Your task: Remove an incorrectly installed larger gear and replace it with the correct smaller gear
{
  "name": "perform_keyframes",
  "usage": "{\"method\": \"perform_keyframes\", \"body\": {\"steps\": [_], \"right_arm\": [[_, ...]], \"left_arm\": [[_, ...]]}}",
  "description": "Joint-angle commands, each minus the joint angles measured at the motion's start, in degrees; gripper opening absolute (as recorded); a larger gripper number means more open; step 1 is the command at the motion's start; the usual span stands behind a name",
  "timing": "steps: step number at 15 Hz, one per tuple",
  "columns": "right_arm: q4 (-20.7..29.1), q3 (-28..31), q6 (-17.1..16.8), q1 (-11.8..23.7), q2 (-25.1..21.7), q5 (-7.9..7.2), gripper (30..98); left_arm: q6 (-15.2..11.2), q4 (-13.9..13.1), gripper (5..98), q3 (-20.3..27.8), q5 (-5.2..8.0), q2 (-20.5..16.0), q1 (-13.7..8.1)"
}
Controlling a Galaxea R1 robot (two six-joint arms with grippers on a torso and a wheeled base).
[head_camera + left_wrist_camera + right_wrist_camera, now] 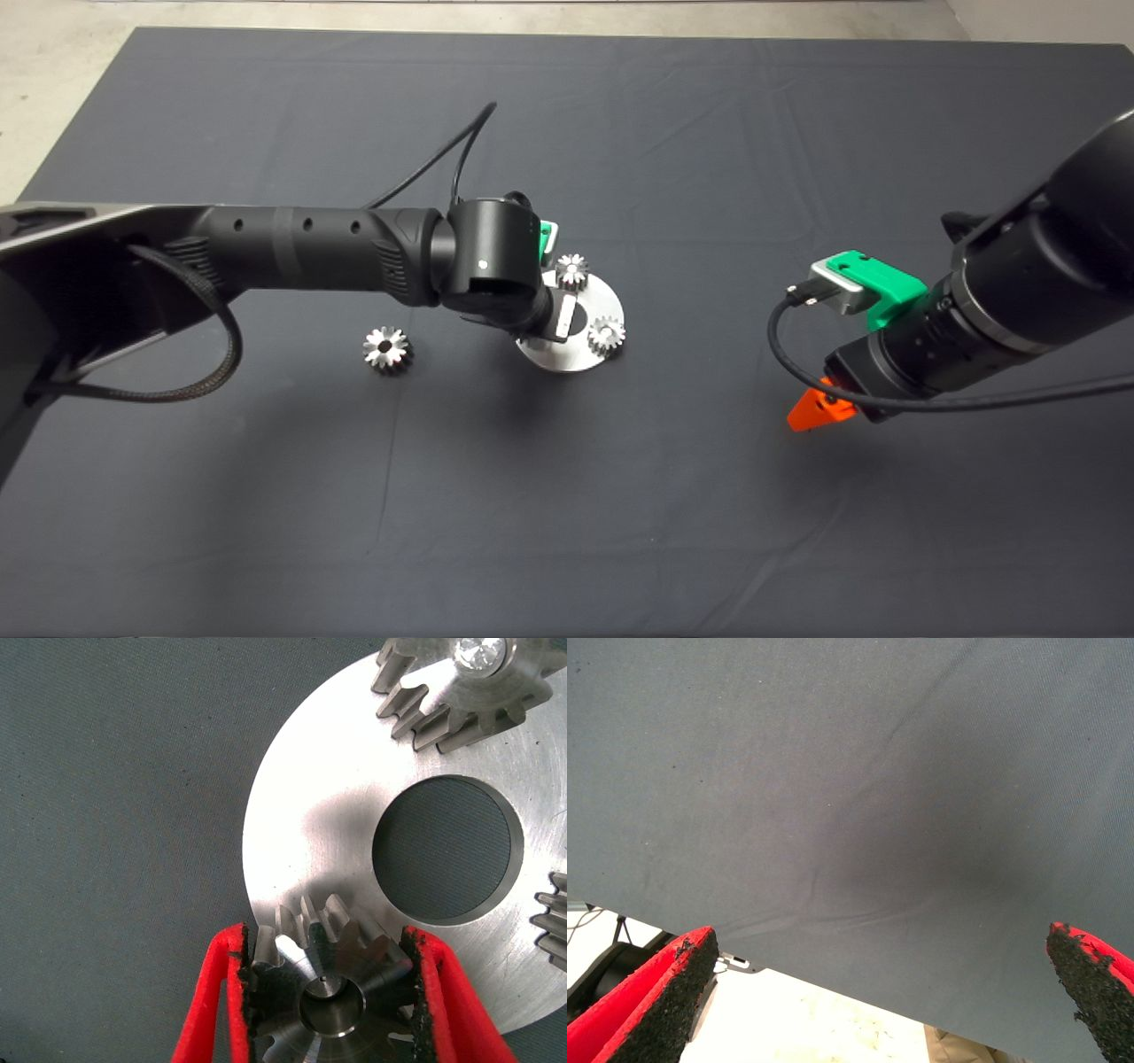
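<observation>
Dark mat point(266, 496), round silver plate point(576, 359) mid-table — left gripper point(330, 992) clamped on small steel gear point(332, 988) directly over plate edge; bigger shiny gear point(387, 347) lies left, right gripper point(886, 992) wide open, idle.

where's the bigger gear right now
In the head view, the larger gear lies loose on the mat, left of the round metal plate, below the left arm.

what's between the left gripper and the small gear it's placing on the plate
Nothing visible. The left gripper already has its pads against both sides of the smaller gear, over the edge of the round metal plate. The larger gear lies aside on the mat.
</observation>
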Motion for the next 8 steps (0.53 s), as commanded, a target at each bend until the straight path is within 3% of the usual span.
{"method": "perform_keyframes", "body": {"steps": [1, 8], "right_arm": [[0.9, 0.3, 0.3, 0.8, -0.2, -4.64, 97.7], [0.5, 0.0, 0.3, 0.8, -0.1, -4.64, 97.7]], "left_arm": [[0.9, -1.1, 28.5, 2.5, 2.35, 0.1, -0.1], [1.1, -1.1, 35.5, 2.6, 2.35, -0.2, -0.3]]}}
